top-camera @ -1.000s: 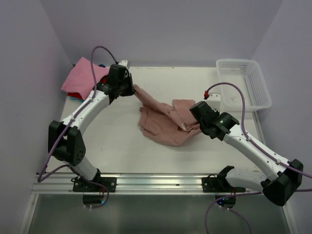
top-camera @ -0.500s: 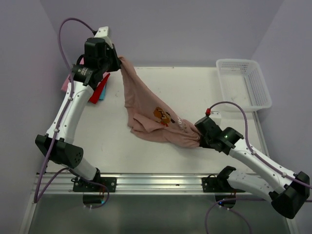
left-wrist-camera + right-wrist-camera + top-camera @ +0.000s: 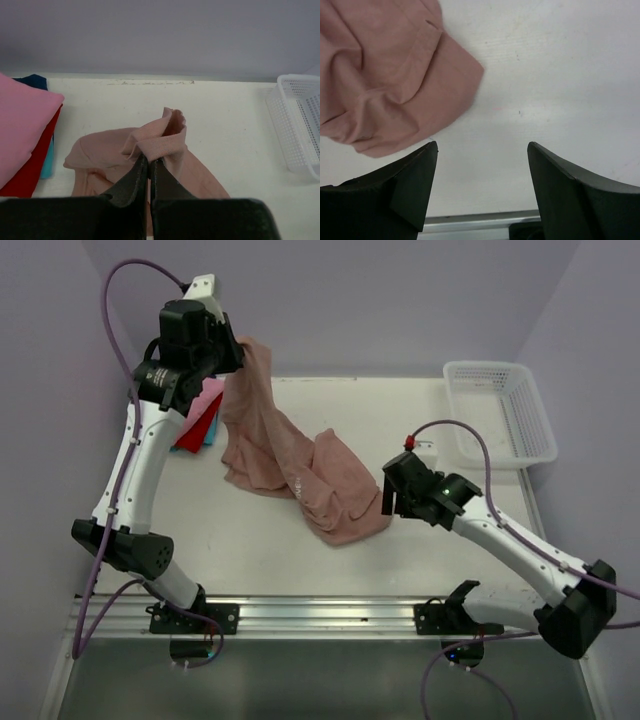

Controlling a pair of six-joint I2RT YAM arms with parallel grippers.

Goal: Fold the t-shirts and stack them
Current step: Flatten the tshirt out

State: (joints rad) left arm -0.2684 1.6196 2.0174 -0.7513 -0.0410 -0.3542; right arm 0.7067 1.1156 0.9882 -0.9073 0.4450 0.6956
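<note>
Nearest, at about four o'clock on the surface point(image 3: 260, 560): right tool point(image 3: 482, 146) released, jaws spread wide over bare white, with the cloth's edge just off at its ten o'clock. Looks free to take a fresh corner. Just beyond, toward the centre: dusty-pink t-shirt point(image 3: 335, 495) slumped in a crumpled heap, print mostly hidden, one end trailing up toward ten o'clock. Up there, left tool point(image 3: 148, 162) clenched on a bunched edge of that shirt and held high off the surface, presumably to let the cloth's own weight pull out the creases before laying flat. Farther back at ten o'clock, partly behind the hanging cloth: folded t-shirts point(image 3: 22, 135), bright pink over red with blue beneath, stacked and likely meant to take this one on top. Farthest right, at two o'clock: white basket point(image 3: 500, 410), well apart from all the cloth.
</note>
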